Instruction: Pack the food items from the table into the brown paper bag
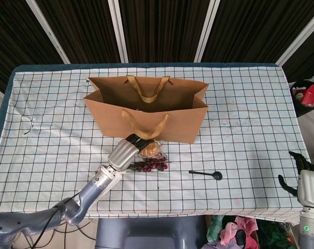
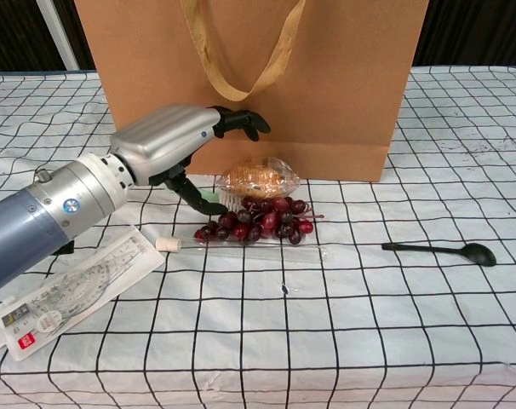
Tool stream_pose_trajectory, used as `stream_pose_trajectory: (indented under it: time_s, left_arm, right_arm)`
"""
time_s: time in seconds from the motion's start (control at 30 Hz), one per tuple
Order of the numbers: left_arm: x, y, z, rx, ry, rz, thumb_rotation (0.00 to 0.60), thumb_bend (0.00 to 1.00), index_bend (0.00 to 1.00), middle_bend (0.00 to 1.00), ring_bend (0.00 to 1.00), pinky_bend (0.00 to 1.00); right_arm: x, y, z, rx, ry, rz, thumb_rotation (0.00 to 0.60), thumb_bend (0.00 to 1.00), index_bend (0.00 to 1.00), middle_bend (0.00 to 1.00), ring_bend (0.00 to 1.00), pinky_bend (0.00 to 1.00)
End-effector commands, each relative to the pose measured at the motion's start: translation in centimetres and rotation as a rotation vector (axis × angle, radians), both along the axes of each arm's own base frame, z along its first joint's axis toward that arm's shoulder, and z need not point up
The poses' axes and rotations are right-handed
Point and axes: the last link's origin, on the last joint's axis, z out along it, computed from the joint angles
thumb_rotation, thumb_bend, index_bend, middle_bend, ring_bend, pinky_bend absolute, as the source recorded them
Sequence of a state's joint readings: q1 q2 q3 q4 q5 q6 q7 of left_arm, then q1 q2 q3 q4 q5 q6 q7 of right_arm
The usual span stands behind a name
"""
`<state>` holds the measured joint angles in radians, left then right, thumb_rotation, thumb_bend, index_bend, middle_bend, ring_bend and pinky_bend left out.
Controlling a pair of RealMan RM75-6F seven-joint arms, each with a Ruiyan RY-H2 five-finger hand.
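Note:
The brown paper bag stands open in the table's middle; its front wall fills the top of the chest view. Before it lie a wrapped bread roll and a bunch of dark red grapes. My left hand hovers just left of and above the bread, fingers spread over it, thumb down beside it, holding nothing. My right hand stays at the table's right front corner, fingers apart, empty.
A green brush lies partly behind my left hand. A packaged ruler set lies at the front left, a thin clear tube with a white cap before the grapes, and a black spoon to the right.

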<state>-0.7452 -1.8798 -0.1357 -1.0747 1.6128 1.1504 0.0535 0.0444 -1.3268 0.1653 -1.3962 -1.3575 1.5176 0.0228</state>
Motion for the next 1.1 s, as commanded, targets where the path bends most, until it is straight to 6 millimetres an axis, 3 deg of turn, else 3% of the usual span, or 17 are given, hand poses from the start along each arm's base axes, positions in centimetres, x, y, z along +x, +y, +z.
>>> stream_pose_trajectory:
  time_s: [0.03, 0.67, 1.1]
  left_arm:
    - [0.6, 0.4, -0.7, 0.011, 0.002, -0.015, 0.600, 0.07, 0.19, 0.24, 0.14, 0.25]
    - [0.7, 2.3, -3.2, 0.071, 0.084, -0.056, 0.600, 0.13, 0.21, 0.26, 0.17, 0.26]
    - [0.8, 2.2, -3.5, 0.116, 0.095, -0.103, 0.600, 0.28, 0.31, 0.43, 0.29, 0.36]
  right_arm:
    - [0.0, 0.0, 0.0, -0.004, -0.002, -0.001, 0.600, 0.24, 0.21, 0.22, 0.31, 0.30]
    - [-0.3, -0.1, 0.1, -0.018, -0.017, -0.010, 0.600, 0.26, 0.21, 0.22, 0.31, 0.30]
    - [-0.2, 0.0, 0.0, -0.015, -0.024, -0.007, 0.600, 0.26, 0.21, 0.22, 0.31, 0.30]
